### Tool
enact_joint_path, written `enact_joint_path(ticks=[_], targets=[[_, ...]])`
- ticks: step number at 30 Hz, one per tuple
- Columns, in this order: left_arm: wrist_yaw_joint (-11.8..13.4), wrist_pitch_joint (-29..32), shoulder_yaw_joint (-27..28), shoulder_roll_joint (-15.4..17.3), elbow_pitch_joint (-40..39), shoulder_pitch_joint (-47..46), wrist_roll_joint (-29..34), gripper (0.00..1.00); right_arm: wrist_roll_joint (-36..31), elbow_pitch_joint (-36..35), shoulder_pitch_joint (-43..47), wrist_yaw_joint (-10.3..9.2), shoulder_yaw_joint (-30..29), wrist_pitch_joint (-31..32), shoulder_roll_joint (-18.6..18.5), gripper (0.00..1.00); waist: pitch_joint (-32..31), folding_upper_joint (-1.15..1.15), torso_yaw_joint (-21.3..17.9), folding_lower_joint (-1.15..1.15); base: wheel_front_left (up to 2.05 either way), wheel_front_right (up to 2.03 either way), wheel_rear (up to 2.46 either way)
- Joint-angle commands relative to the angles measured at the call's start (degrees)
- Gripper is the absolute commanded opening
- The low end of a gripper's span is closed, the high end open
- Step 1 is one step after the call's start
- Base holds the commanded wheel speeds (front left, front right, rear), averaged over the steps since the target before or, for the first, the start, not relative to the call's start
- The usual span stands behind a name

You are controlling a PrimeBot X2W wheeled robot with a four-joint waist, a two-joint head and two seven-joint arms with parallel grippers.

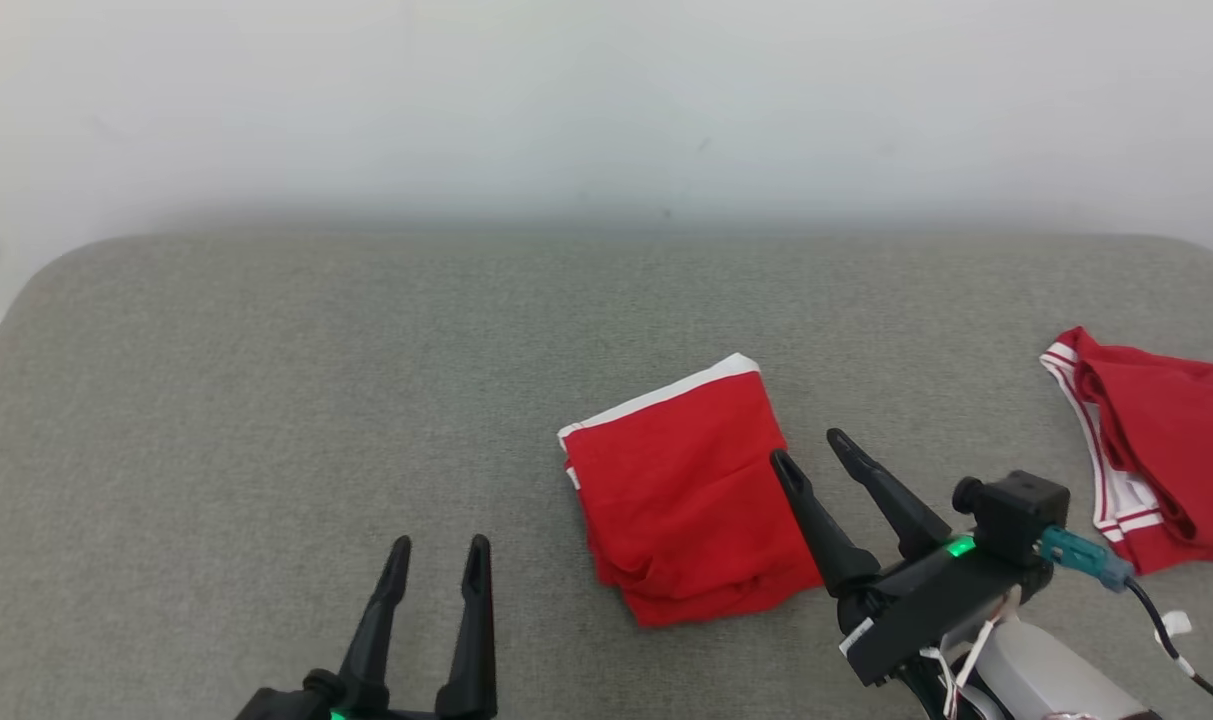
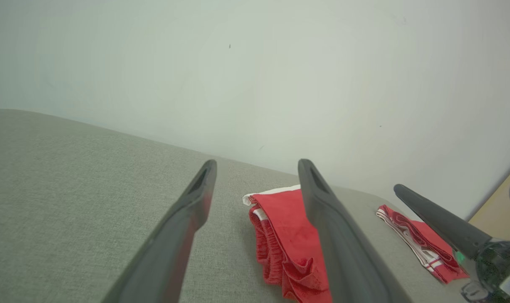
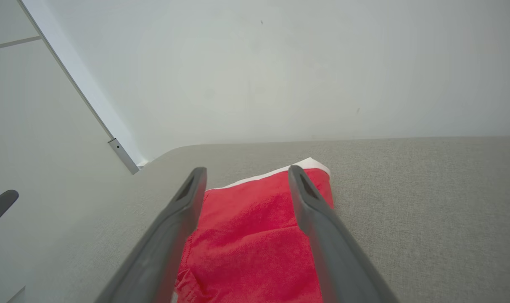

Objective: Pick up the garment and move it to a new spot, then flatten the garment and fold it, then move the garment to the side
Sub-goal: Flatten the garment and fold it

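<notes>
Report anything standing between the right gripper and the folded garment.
Nothing visible does. The right gripper, open, points across the folded garment from its right edge. A second garment lies farther right on the grey surface, apart from both.

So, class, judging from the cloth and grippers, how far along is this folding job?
Done: the red garment lies folded into a compact rectangle on the grey cushion. In hand: the right gripper is open at its right edge, holding nothing; the left gripper is open, apart. Left: moving it aside, perhaps toward the second red garment.
</notes>
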Motion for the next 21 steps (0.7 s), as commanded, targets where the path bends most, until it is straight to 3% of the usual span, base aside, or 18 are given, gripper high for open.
enact_joint_path(ticks=[1, 10, 21], targets=[[0.3, -0.1, 0.5, 0.0, -0.4, 0.6, 0.4, 1.0, -1.3, -0.8, 1.3, -0.16, -1.0, 0.0, 0.4, 1.0, -0.6, 0.0, -1.1, 0.0, 0.0, 0.0, 0.0], [1.7, -0.1, 4.0, 0.0, -1.7, 2.5, 2.7, 1.0, -11.3, -6.8, 10.1, -0.16, -12.5, 0.0, 2.9, 1.0, -1.7, 0.0, -4.3, 0.0, 0.0, 0.0, 0.0], [1.0, -0.1, 8.6, 0.0, 0.1, 3.9, 8.8, 1.0, -23.1, -13.5, 21.0, -0.16, -23.1, 0.0, 7.6, 1.0, -3.1, 0.0, -6.1, 0.0, 0.0, 0.0, 0.0]])
